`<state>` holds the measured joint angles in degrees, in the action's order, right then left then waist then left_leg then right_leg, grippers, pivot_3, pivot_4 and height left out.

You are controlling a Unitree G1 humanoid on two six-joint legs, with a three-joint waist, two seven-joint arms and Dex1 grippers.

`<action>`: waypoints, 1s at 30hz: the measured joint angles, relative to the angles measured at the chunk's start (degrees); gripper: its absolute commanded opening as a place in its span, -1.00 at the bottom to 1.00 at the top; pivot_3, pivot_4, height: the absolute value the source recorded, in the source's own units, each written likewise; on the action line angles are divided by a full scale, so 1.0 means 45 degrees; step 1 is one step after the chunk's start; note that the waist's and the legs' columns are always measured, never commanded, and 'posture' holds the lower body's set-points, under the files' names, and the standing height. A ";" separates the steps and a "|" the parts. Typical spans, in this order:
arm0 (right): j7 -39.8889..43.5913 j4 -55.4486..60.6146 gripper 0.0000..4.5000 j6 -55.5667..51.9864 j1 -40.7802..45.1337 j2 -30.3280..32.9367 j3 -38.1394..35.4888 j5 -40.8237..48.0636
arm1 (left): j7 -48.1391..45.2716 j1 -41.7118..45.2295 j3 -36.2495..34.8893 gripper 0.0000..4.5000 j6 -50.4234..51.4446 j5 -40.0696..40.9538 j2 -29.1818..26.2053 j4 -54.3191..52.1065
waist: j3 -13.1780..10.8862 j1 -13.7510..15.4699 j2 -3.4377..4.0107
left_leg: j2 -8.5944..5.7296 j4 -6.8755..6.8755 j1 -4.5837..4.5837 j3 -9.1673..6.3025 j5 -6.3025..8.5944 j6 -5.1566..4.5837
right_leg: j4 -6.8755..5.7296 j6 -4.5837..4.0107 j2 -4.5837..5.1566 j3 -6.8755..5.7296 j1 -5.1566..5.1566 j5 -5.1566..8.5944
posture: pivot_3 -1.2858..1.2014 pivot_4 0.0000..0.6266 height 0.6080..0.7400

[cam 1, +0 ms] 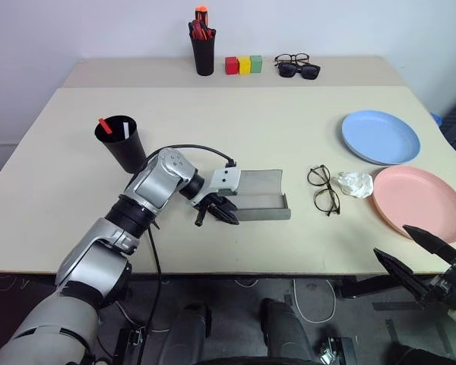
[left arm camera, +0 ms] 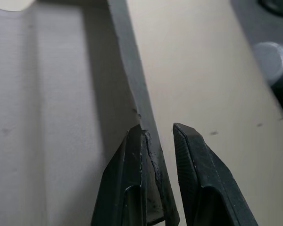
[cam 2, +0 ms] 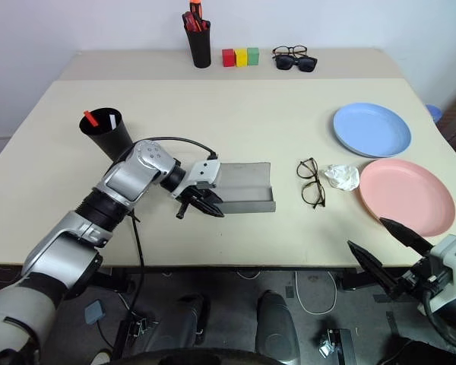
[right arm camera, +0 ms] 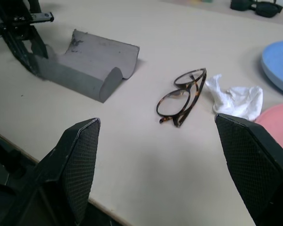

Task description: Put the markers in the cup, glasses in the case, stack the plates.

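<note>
1. Worktop point(cam 1: 213, 114): pale beige surface carrying every item listed below.
2. Case point(cam 1: 262, 198): grey, hinged, lying open near the front edge, centre-left; its lid stands up toward the far side.
3. Left tool point(cam 1: 216, 213): at the case's left end. In the left wrist view the two black fingers point(left arm camera: 127, 188) straddle the case's thin edge, one finger touching it and the other just off it with a narrow gap; whether they have clamped, I cannot tell.
4. Glasses point(cam 1: 323, 188): thin dark round frames with clear lenses, lying on the worktop just right of the case, apart from it.
5. White crumpled tissue point(cam 1: 355, 183): just right of the glasses, at the rim of the pink plate.
6. Plates: light blue plate point(cam 1: 381, 137) at the right, pink plate point(cam 1: 419, 202) nearer the front edge beside it; side by side, not stacked.
7. Cup point(cam 1: 120, 143): black tapered tumbler, upright at the left, holding the markers, one red point(cam 1: 105, 125) and one white point(cam 1: 126, 130).
8. Right tool point(cam 1: 410, 251): off the front right corner of the worktop, fingers wide apart, holding nothing.
9. Far edge: slim black pen cup point(cam 1: 203, 52) with red-orange pens; red, yellow and green blocks point(cam 1: 243, 65); dark sunglasses point(cam 1: 299, 70) with another clear pair behind.
</note>
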<state>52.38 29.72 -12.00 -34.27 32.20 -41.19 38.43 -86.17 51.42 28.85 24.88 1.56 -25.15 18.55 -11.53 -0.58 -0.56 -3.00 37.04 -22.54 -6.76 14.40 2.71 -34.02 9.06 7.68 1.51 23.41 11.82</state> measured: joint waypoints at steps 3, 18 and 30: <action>0.0052 -0.0246 0.77 0.0001 0.0244 0.0117 0.0025 -0.0005 | 0.0155 -0.0041 -0.0001 -0.99 0.0901 0.0057 -0.0087 -0.0770 | 0.0001 0.0003 0.0002 | 0.0000 0.0000 0.0004 -0.0001 0.0000 0.0000 | -0.0002 0.0000 0.0000 0.0000 -0.0001 0.0000 | 0.03 -0.52 1.00; 0.0098 -0.0863 0.77 0.0011 0.1126 0.0408 0.0087 -0.0250 | 0.1609 -0.0406 0.0273 -0.99 0.2724 -0.0064 -0.0129 -0.2280 | 0.0002 0.0004 0.0003 | -0.0002 0.0004 0.0006 -0.0001 -0.0001 0.0000 | -0.0006 0.0002 0.0001 0.0001 -0.0005 -0.0001 | 0.03 -0.52 1.00; -0.0072 -0.1243 0.77 -0.0388 0.1931 0.1049 0.0715 -0.0597 | 0.2852 -0.1525 0.0299 -0.99 0.6389 0.0845 -0.0884 -0.5612 | 0.0005 -0.0010 0.0008 | 0.0000 0.0005 0.0016 -0.0002 -0.0001 0.0000 | -0.0016 0.0000 0.0000 0.0001 -0.0006 -0.0001 | 0.03 -0.52 1.00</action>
<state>52.06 24.13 -13.75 -25.57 36.93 -37.97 35.75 -73.34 44.56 30.20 53.63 5.37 -29.13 -6.71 -11.51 -0.63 -0.52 -3.00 37.06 -22.47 -6.77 14.39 2.71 -34.09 9.06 7.68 1.52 23.39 11.82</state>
